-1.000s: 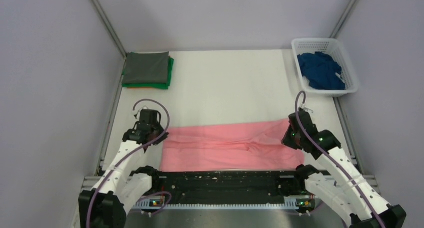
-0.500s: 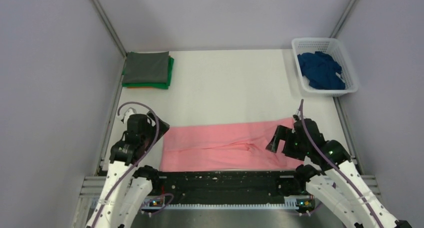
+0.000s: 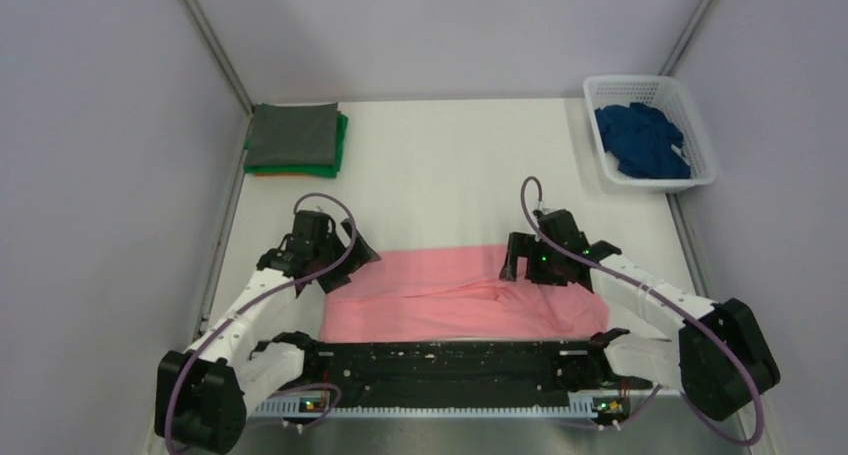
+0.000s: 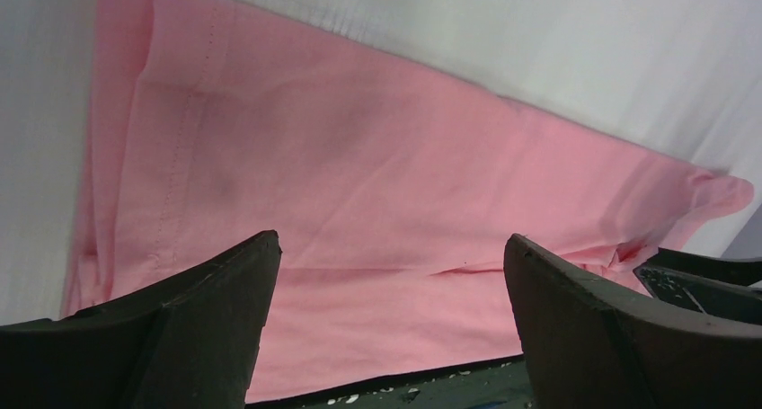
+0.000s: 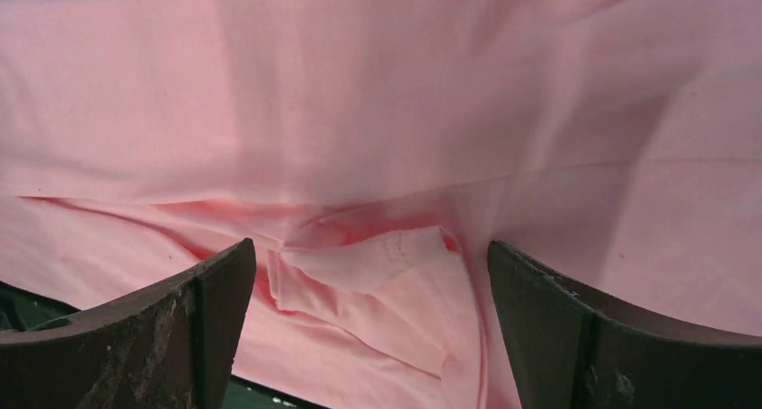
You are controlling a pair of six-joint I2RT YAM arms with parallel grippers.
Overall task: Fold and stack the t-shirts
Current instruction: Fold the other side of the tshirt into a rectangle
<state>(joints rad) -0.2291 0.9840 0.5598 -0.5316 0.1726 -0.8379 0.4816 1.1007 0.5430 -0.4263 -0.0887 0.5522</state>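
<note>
1. While the salmon-pink t-shirt (image 3: 460, 295) lies flat as a wide band across the lower middle of the top view, just above the dark rail (image 3: 440, 360), its long axis is seen to run left to right, tilted slightly upward toward the right.
2. The left gripper (image 3: 352, 251) is found at the band's upper left corner. Its jaws are spread wide and nothing is pinched. In its wrist view, smooth pink cloth fills the gap between the fingers.
3. The right gripper (image 3: 514, 259) is placed over the band's upper edge, right of centre, likewise spread and empty. A bunched wrinkle with a stitched hem is shown between its fingers in its wrist view.
4. From both grippers the cloth extends toward the bottom of the frame. Each end of the band is nearer to the arm on its own side, so a two-handed pinch along the upper edge is judged the likely next need.
5. The grey t-shirt (image 3: 292, 135) is stacked on the green t-shirt (image 3: 342, 147) at upper left. The dark blue t-shirt (image 3: 645, 140) is crumpled in the white basket (image 3: 700, 125) at upper right. Both are well apart from the pink band.
</note>
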